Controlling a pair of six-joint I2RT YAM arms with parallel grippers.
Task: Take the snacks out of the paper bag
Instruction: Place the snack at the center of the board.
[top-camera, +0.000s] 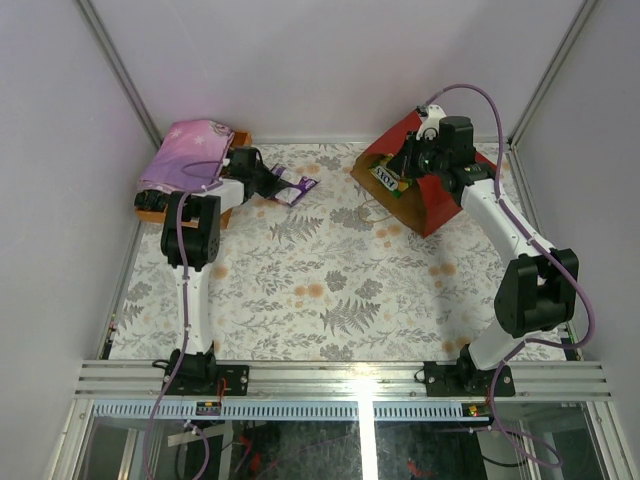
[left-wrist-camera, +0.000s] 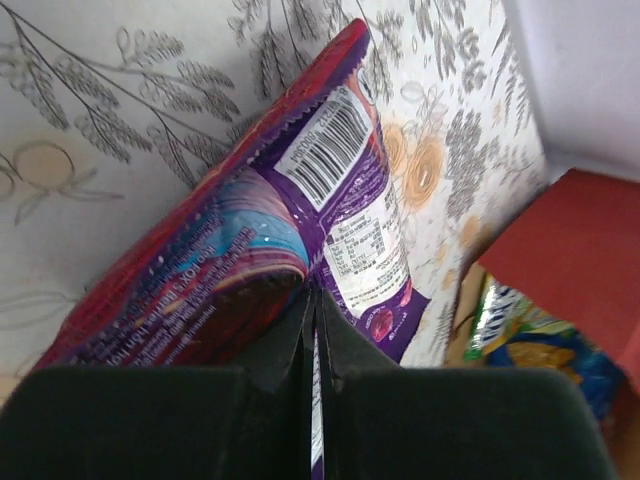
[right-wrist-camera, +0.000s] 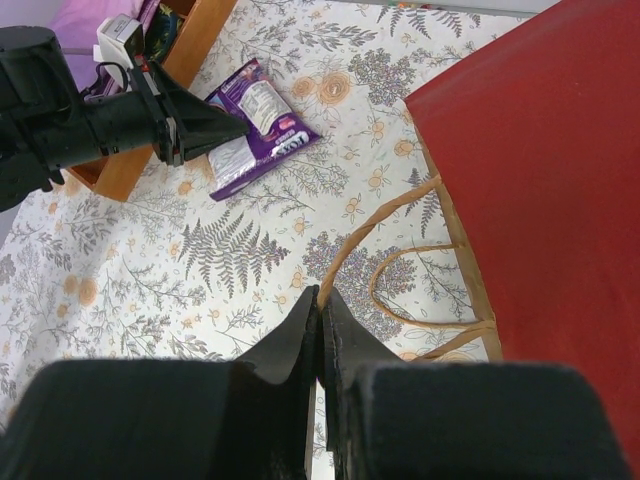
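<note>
Quick status from my end of the remote link. The left gripper (left-wrist-camera: 316, 300) is way out at the far left of the table (top-camera: 330, 290), and its two fingers are squeezed together on the edge of a purple packet (left-wrist-camera: 340, 200). The left wrist cam shows the barcode and nutrition panel facing up, and the packet is bent into a ridge right at the fingertips. From the top cam that packet (top-camera: 297, 186) sits on the floral tablecloth just beside the wooden tray (top-camera: 158, 212), which has the pink-purple cloth (top-camera: 188, 152) on it.

The right gripper (right-wrist-camera: 320, 295) is pinched closed too, and as far as I can see there's one of the bag's cord handles between the fingers. It hangs over the cloth right next to the red paper bag (right-wrist-camera: 540, 200), with the bag's other yellowish cord handle (right-wrist-camera: 400, 260) looping just past the tips. The bag lies on its side at the far right, mouth toward the middle of the table.

At least one snack is still in the bag: a green-and-white packet (top-camera: 385, 177) at the mouth. The left wrist cam catches the same opening, with a green, blue and yellow pack (left-wrist-camera: 520, 335) inside. I can't tell from here how many packs are deeper in.
</note>
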